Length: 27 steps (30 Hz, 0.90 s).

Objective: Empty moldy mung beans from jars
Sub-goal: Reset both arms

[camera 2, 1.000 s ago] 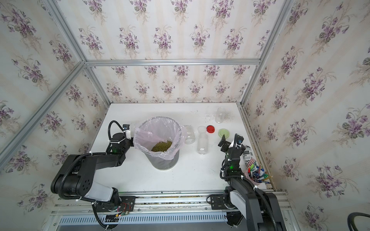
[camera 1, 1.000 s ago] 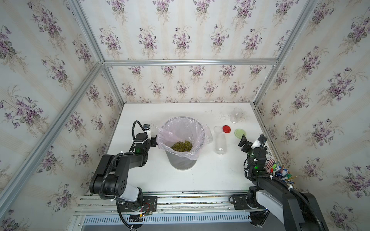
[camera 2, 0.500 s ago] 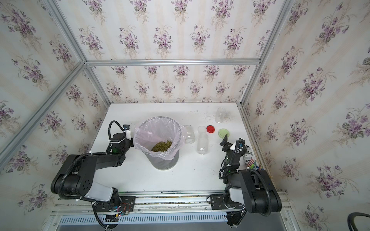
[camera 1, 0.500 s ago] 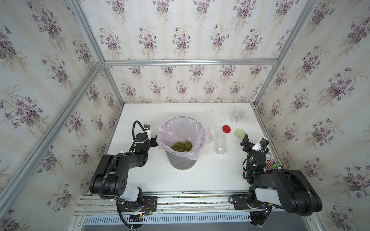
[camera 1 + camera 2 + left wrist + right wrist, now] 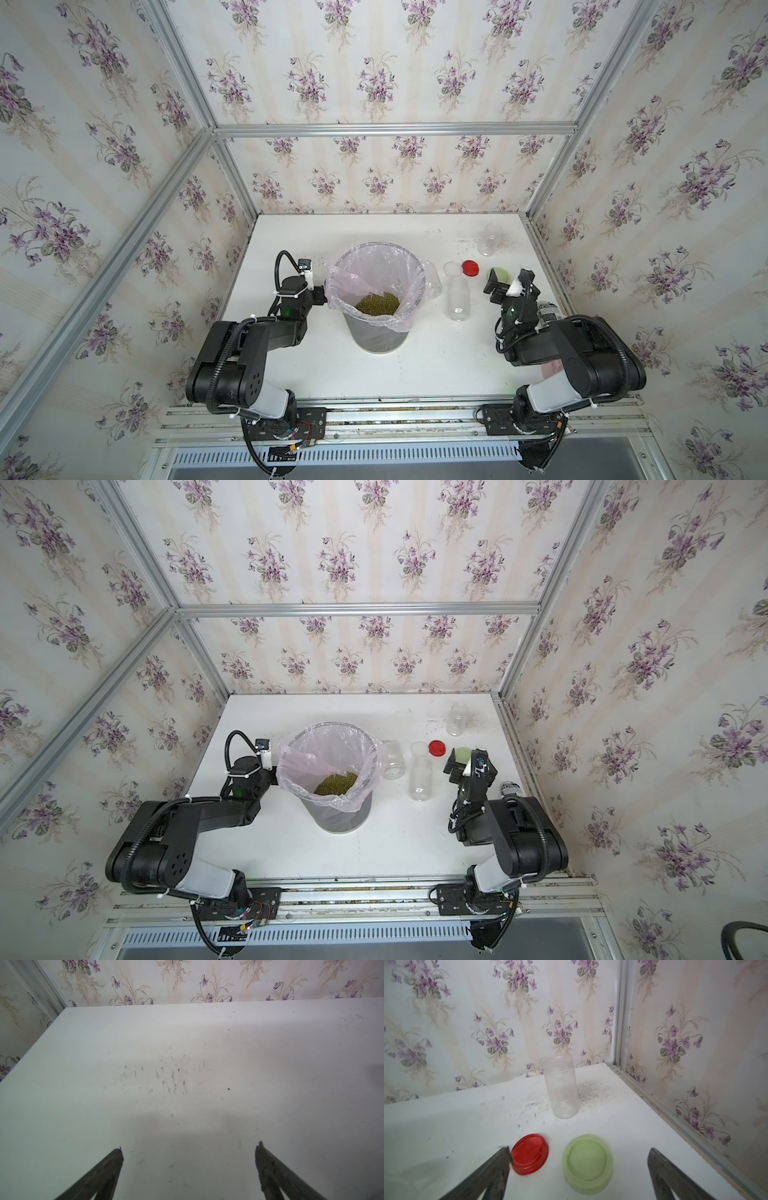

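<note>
The moldy mung beans (image 5: 377, 303) lie in a heap at the bottom of the grey bin with its pinkish liner (image 5: 345, 272). Three clear jars stand empty and lidless: one at the back right (image 5: 490, 239) (image 5: 561, 1088), one right of the bin (image 5: 457, 299), and one close behind the bin's right side (image 5: 392, 759). The white lid (image 5: 452, 269), red lid (image 5: 529, 1154) and green lid (image 5: 587, 1162) lie on the table. My right gripper (image 5: 579, 1149) is open well above the table, short of the green lid, holding nothing. My left gripper (image 5: 189, 1147) is open over bare table, left of the bin.
A printed black-and-white can (image 5: 548, 311) stands by the right wall next to my right arm. Pale dust (image 5: 593, 1091) is scattered beside the back jar. Aluminium frame rails (image 5: 654, 1097) and papered walls close in the white table (image 5: 187, 1043) on three sides.
My right arm has folded back, its elbow and shoulder swinging in behind the gripper, which stays near the green lid. The left arm has not moved.
</note>
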Each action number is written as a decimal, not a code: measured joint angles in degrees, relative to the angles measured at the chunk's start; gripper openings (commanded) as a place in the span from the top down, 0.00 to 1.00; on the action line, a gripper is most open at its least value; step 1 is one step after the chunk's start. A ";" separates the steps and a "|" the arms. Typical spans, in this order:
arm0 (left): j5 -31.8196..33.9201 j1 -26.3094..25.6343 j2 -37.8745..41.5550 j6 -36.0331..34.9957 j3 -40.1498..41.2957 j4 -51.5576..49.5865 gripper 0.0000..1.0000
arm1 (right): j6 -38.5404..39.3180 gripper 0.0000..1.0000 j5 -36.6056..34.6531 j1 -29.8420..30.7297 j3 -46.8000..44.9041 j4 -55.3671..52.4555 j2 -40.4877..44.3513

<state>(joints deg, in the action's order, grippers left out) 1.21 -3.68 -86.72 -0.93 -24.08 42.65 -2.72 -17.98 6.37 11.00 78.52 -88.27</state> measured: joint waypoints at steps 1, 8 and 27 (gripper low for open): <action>0.00 0.00 0.00 0.00 0.00 0.04 0.00 | 0.15 0.00 -0.07 -0.11 0.13 -0.02 -0.26; 0.00 0.00 0.00 0.00 0.00 0.02 0.00 | 0.22 0.00 1.11 -0.70 0.70 -3.54 -0.26; 0.00 0.00 0.00 0.00 0.00 0.02 0.00 | 0.20 0.00 1.92 -0.76 0.66 -5.16 0.13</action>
<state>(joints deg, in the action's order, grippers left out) 1.21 -3.68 -86.72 -0.93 -24.08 42.68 -2.52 -16.05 5.61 11.66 73.36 -88.14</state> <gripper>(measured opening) 0.996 0.997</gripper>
